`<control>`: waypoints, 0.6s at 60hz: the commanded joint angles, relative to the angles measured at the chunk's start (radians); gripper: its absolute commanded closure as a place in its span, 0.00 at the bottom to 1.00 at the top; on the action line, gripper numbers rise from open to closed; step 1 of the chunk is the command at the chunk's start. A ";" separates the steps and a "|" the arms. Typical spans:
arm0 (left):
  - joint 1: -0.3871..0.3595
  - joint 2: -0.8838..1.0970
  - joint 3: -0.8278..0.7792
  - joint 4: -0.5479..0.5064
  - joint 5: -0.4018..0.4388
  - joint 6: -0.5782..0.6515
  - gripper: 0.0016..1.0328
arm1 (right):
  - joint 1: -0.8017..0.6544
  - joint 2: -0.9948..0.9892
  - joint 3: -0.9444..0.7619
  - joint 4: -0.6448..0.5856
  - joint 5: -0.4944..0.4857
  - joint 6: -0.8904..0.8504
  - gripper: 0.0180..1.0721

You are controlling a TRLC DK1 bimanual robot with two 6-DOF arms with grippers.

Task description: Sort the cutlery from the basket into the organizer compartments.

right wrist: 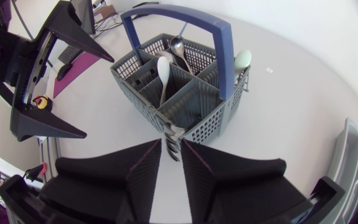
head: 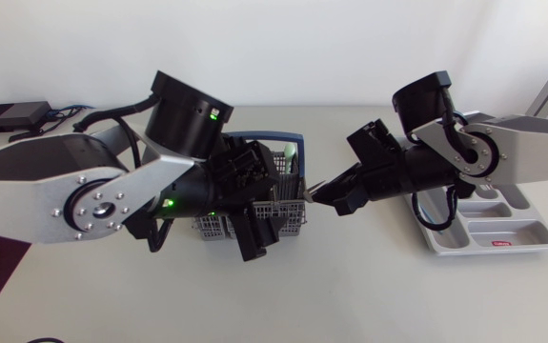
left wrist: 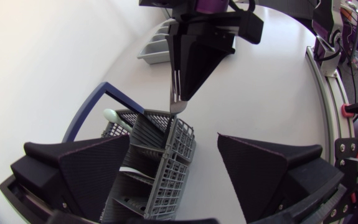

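The grey cutlery basket (head: 291, 211) with a blue handle stands mid-table. In the right wrist view it (right wrist: 185, 93) holds a white spoon (right wrist: 162, 71), a metal spoon (right wrist: 177, 46) and a mint-green spoon (right wrist: 242, 61). My right gripper (head: 319, 193) is at the basket's near corner, shut on a metal fork (right wrist: 171, 137) whose end rests at the rim. The left wrist view shows that fork (left wrist: 175, 93) sticking out of the right gripper's fingertips. My left gripper (left wrist: 174, 140) hangs open over the basket (left wrist: 166, 162), holding nothing.
The grey organizer tray (head: 502, 229) lies at the table's right side, partly under my right arm; it also shows in the left wrist view (left wrist: 157, 43). A black box with cables (head: 7, 116) sits at the far left.
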 commanded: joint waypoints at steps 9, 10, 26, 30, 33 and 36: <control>0.006 -0.004 -0.042 0.012 0.000 0.015 0.05 | 0.020 0.013 0.045 -0.003 -0.003 0.022 0.90; 0.006 -0.004 -0.044 0.012 0.000 0.015 0.05 | 0.020 0.011 0.047 -0.005 -0.005 0.022 0.90; 0.006 -0.010 -0.045 0.012 0.001 0.016 0.05 | 0.030 0.010 0.082 -0.049 -0.025 0.031 0.94; 0.006 -0.010 -0.047 0.012 0.001 0.016 0.05 | 0.023 0.011 0.096 -0.066 -0.069 0.043 0.94; 0.006 -0.010 -0.050 0.012 0.001 0.018 0.05 | 0.014 0.016 0.110 -0.078 -0.087 0.055 0.94; 0.006 -0.010 -0.050 0.012 0.001 0.018 0.05 | 0.005 0.020 0.124 -0.095 -0.117 0.060 0.94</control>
